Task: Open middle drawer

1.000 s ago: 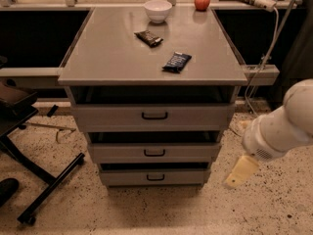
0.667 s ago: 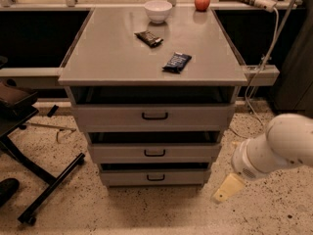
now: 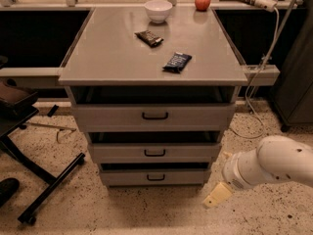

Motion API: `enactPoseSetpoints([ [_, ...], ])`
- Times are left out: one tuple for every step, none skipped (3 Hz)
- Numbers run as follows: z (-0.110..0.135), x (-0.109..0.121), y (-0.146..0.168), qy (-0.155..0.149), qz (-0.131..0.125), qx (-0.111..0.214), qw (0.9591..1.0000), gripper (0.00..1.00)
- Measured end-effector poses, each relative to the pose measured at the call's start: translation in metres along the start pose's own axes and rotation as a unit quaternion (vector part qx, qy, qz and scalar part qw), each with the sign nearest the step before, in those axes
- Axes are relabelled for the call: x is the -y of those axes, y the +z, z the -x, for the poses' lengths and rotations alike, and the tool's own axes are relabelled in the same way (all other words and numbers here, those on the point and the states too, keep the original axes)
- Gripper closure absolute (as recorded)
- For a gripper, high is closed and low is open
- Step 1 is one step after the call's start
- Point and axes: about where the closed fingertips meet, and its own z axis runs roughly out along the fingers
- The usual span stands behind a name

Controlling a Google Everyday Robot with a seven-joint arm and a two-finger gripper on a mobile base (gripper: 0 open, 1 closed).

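The middle drawer [image 3: 154, 152] is a grey flat front with a small black loop handle [image 3: 154, 153], between the top drawer [image 3: 154, 115] and the bottom drawer [image 3: 155, 177] of a grey cabinet. It looks pushed in, with a dark gap above its front. My gripper [image 3: 217, 195] is cream-coloured, on the end of a white arm [image 3: 274, 163]. It hangs low over the floor, just right of the cabinet's lower right corner, below the middle drawer and apart from its handle. It holds nothing that I can see.
On the cabinet top [image 3: 112, 58] lie a white bowl [image 3: 158, 10], a red apple [image 3: 202, 2] and two dark snack bars [image 3: 149, 37] [image 3: 177, 61]. A black chair base [image 3: 44, 185] stands on the floor at the left. A white cable [image 3: 261, 72] hangs at the right.
My arm and gripper have moved down and to the left, closer to the cabinet's lower right corner. The drawers have not moved.
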Motion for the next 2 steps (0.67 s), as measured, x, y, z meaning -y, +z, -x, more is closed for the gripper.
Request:
enactPoseSetpoints([
  [-0.004,0.005,0.015,0.002,0.006,0.009,0.9999,0.0],
  [-0.007,0.019,0.043,0.011,-0.008,0.046,0.9989,0.0],
])
